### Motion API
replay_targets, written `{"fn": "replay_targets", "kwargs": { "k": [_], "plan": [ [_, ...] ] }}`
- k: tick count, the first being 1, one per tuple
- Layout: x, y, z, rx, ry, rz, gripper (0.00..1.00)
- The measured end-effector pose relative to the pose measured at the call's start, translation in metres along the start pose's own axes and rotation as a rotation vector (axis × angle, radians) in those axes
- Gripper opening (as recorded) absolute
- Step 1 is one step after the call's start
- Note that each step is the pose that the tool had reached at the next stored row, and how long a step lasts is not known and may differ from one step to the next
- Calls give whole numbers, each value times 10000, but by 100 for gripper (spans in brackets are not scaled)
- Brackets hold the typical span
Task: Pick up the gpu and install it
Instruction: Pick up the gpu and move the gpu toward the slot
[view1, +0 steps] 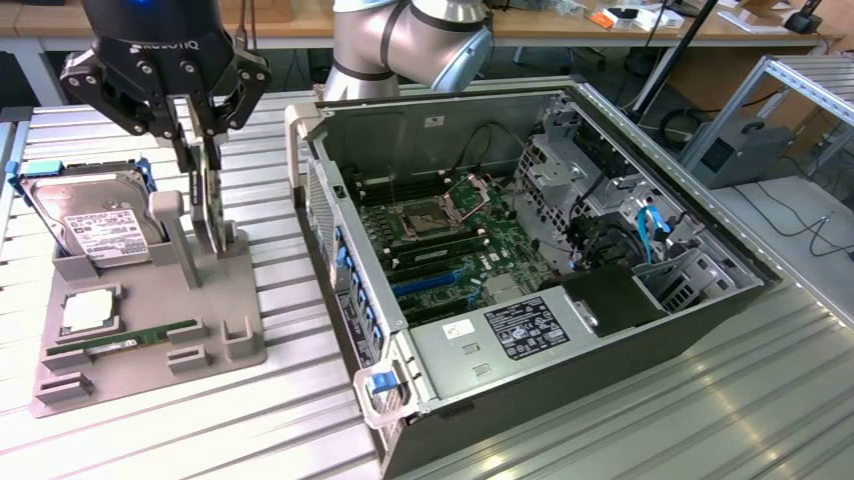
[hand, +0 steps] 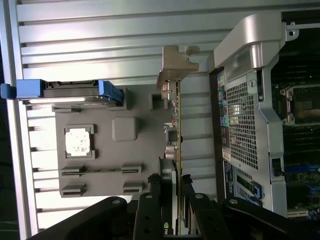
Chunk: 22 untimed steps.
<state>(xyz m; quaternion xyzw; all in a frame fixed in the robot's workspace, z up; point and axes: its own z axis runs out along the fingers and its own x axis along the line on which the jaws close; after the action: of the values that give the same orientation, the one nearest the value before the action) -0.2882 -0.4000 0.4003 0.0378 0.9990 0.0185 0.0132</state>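
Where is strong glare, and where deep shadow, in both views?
Exterior view: the ribbed table shines toward that view's lower right, and the computer case is darkest around its drive bays. Wrist view: glare whitens the table slats beside the gray holder, and the processor chip on it looks washed out.

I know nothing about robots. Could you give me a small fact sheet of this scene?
gripper: at the gpu, over the gray holder
gpu: upright on edge in the gray holder, not yet in the computer case
also on gray holder: hard drive, memory stick, processor chip
computer case: open, lying on its side at the exterior view's right
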Motion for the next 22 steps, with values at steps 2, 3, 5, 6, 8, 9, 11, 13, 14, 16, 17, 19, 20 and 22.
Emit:
{"fn": "replay_targets", "kwargs": {
  "k": [2, 3, 5, 6, 8, 9, 11, 13, 14, 16, 17, 19, 20, 22],
  "plan": [
    [0, 1, -14, 0, 0, 0, 27],
    [-1, 1, -22, 0, 0, 0, 27],
    [-1, 1, -34, 0, 0, 0, 27],
    [-1, 1, -37, 0, 0, 0, 27],
    [-1, 2, -52, 0, 0, 0, 27],
    [-1, 2, -58, 0, 0, 0, 27],
    [-2, 3, -67, 0, 0, 0, 27],
    [-2, 3, -75, -1, 0, 0, 27],
    [-2, 3, -82, 0, 0, 0, 27],
    [-2, 4, -90, 0, 0, 0, 27],
    [-3, 4, -99, 0, 0, 0, 27],
    [-3, 4, -118, 0, 0, 0, 27],
    [-3, 5, -126, -1, 0, 0, 27],
    [-3, 5, -133, 0, 0, 1, 27]
  ]
}}
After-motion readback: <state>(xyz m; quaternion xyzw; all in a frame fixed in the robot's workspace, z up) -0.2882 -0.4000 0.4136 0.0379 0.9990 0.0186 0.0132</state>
